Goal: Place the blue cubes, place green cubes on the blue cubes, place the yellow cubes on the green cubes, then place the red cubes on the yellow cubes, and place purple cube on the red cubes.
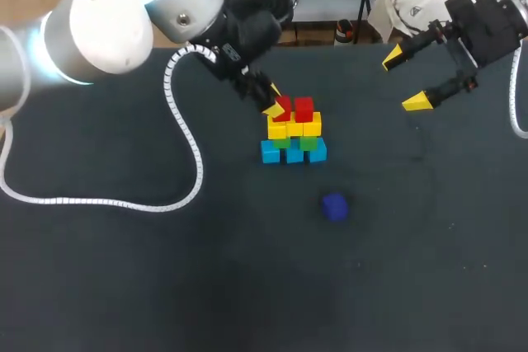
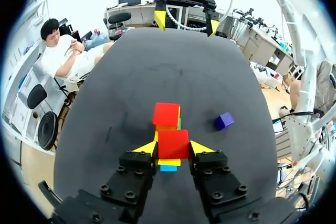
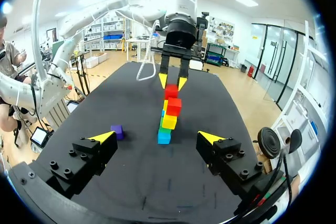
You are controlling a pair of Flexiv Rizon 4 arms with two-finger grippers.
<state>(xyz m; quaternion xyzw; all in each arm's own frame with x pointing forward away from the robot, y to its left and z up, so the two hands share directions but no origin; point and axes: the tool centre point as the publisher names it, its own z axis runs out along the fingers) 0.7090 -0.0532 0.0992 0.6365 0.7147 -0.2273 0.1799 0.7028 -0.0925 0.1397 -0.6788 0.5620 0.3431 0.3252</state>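
Observation:
A stack of cubes stands mid-table: blue cubes [image 1: 294,154] at the base, green cubes [image 1: 308,143] on them, yellow cubes [image 1: 294,126] above, and a red cube [image 1: 304,109] on top. My left gripper [image 1: 276,106] is shut on a second red cube [image 2: 173,144], which sits on the yellow layer beside the first red cube [image 2: 166,114]. The purple cube [image 1: 334,206] lies alone on the table, in front of the stack and to its right. My right gripper [image 1: 404,80] hangs open above the table's far right, holding nothing.
A white coiled cable [image 1: 99,199] from my left arm loops over the table's left half. The dark table top [image 1: 165,286] is bare in front of the stack and around the purple cube [image 3: 116,131].

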